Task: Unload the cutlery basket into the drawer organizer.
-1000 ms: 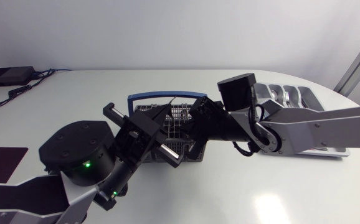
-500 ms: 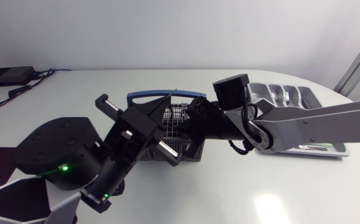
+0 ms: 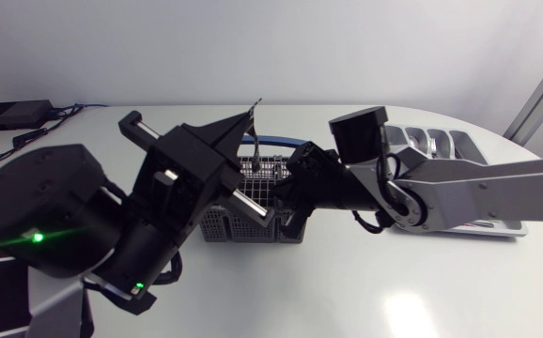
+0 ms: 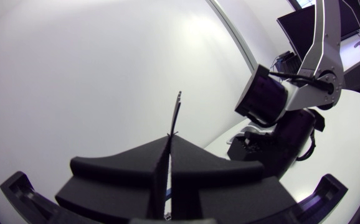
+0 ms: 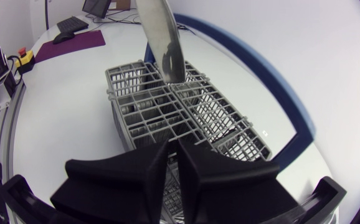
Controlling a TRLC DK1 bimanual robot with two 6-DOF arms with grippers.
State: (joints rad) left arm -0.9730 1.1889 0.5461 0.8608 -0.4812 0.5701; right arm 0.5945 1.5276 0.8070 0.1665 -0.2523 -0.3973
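Plainly, the white table (image 3: pixel 394 300) bears the grey basket (image 3: pixel 239 225).

The worktop (image 3: pixel 365 291) is plain white; the cutlery basket (image 5: pixel 167 112) is a grey lattice with a blue handle (image 5: pixel 255 62); the cutlery piece (image 5: pixel 159 43) is bare silver; the drawer organizer (image 3: pixel 441 145) is silver-grey; the left claw (image 4: pixel 169 140) and right claw (image 5: pixel 174 148) are matte black; the right arm (image 3: pixel 469 192) is silver-grey with black joints; the black left arm (image 3: pixel 84 202) shows a green light (image 3: pixel 35 237).
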